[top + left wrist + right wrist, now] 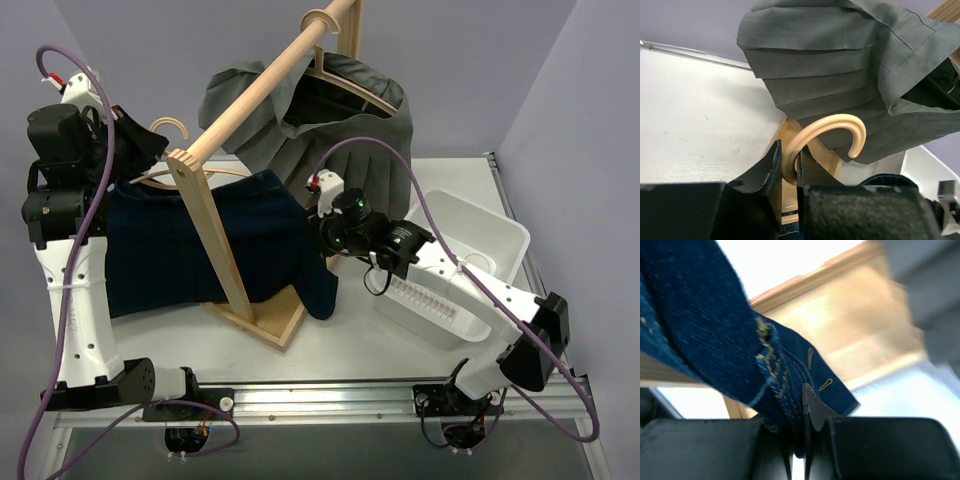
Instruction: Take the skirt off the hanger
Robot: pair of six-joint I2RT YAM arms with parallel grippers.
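Note:
A dark blue denim skirt (pixel 190 245) hangs on a light wooden hanger (pixel 172 128) at the left of the wooden rack. My left gripper (pixel 140 150) is shut on the hanger's hook; in the left wrist view the curved hook (pixel 825 132) sits pinched between the fingers of my left gripper (pixel 788 167). My right gripper (pixel 325 235) is at the skirt's right edge, shut on its fabric. In the right wrist view my right gripper (pixel 804 405) clamps the stitched denim edge (pixel 715 330) with its buttonholes.
A wooden rack with a slanted rod (pixel 260 90), a post (pixel 215 235) and a base (pixel 275 325) stands mid-table. A grey pleated skirt (pixel 330 130) hangs on a second hanger at the back. A white bin (pixel 470 260) stands at the right.

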